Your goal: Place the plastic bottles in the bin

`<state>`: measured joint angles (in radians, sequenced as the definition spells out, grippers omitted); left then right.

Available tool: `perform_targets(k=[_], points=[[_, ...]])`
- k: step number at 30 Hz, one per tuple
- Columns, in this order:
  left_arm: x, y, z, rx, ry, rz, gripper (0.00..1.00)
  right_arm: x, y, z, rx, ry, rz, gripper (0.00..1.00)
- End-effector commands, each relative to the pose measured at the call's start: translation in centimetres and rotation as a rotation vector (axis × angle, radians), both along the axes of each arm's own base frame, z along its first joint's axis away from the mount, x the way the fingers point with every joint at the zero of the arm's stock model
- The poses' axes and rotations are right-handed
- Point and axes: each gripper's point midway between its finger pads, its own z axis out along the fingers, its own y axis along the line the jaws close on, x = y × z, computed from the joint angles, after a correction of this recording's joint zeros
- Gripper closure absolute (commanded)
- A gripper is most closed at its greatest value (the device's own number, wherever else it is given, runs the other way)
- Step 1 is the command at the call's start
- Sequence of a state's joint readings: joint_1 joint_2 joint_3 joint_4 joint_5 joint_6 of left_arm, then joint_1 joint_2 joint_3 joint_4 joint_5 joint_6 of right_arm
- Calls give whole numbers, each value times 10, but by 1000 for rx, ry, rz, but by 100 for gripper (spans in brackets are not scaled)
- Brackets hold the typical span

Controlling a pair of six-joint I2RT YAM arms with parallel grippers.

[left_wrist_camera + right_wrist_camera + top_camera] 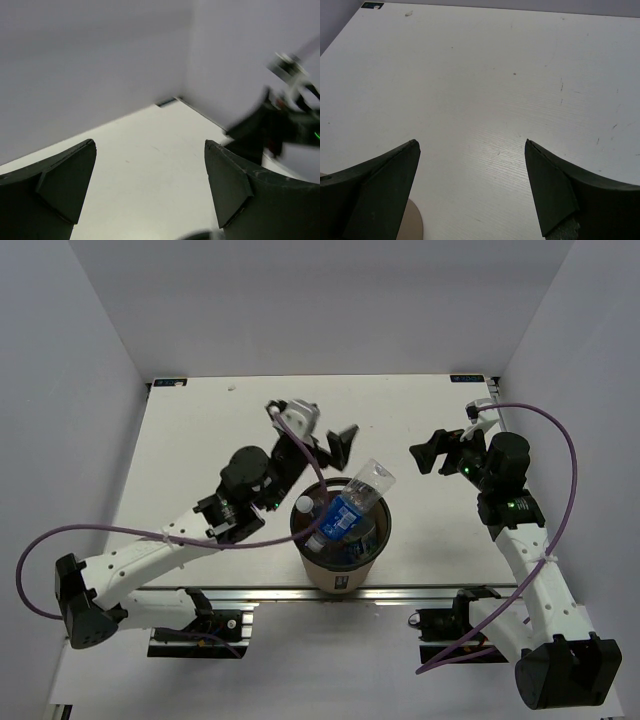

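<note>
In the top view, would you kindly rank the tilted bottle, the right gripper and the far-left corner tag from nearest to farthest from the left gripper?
From the left gripper:
1. The tilted bottle, right beside it, sticking out of the bin.
2. The right gripper, across to the right, jaws open.
3. The corner tag, away at the far left corner.

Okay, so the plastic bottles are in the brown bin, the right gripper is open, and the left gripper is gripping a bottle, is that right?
Not quite. The left gripper is open and holds nothing: the left wrist view shows only bare table between its fingers. The rest stands: the plastic bottles are in the bin, and the right gripper is open.
</note>
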<state>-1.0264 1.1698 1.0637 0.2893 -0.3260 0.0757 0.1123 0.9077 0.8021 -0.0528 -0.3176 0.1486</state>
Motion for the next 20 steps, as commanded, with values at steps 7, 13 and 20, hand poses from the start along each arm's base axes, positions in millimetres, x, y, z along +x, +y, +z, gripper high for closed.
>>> perform_targets(k=[7,13,20], points=[[105,183,36,-314,167,620,2,1,6,20,21,-57,36,11],[150,277,-85,-373,544,826,2,17,-20,12,19,-20,-144,11],[120,308,-133,-459,616,874,2,19,-19,7,38,-25,-146,11]])
